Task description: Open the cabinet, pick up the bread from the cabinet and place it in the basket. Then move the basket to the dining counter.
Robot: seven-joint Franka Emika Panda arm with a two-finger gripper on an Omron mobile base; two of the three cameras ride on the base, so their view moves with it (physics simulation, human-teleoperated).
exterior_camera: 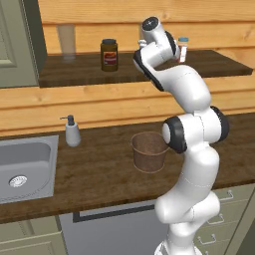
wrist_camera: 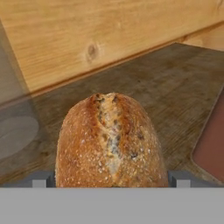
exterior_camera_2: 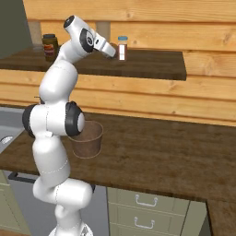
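The hand view sits close on the bread (wrist_camera: pixel 111 140), a rounded tan-brown bun with a split, darker crust down its middle and pale speckles; it lies on the dark brown shelf (wrist_camera: pixel 175 87) of the cabinet (exterior_camera: pixel 17 45), between the two small grey fingertips (wrist_camera: pixel 41 179) that rise at either side of its base; whether the claw (wrist_camera: pixel 111 183) is clenched on the bun or merely set around it I cannot tell; to the left of that view stands a clear glass (wrist_camera: pixel 15 127), seen faintly, and at the right edge a reddish-brown object whose kind I cannot make out. In the base views the arm hides the bun; the left one shows the arm reaching up to the shelf, a grey-green cabinet door, shut, at the left, the glass (exterior_camera: pixel 66 42), a dark jar (exterior_camera: pixel 109 55) and a small blue-capped bottle (exterior_camera: pixel 183 48) on the shelf; the right one shows the claw (exterior_camera_2: pixel 112 51) just beside that bottle (exterior_camera_2: pixel 122 48), with the jar (exterior_camera_2: pixel 50 46) behind the arm. The basket (exterior_camera: pixel 149 152), round, brown and woven, stands upright on the dark wooden tabletop (exterior_camera: pixel 99 174) below the shelf, near the arm's elbow; a soap bottle (exterior_camera: pixel 72 131) stands near a steel sink (exterior_camera: pixel 25 167) at the left; the wall behind is pale wooden planking; grey-green drawers (exterior_camera_2: pixel 147 207) sit under the tabletop.
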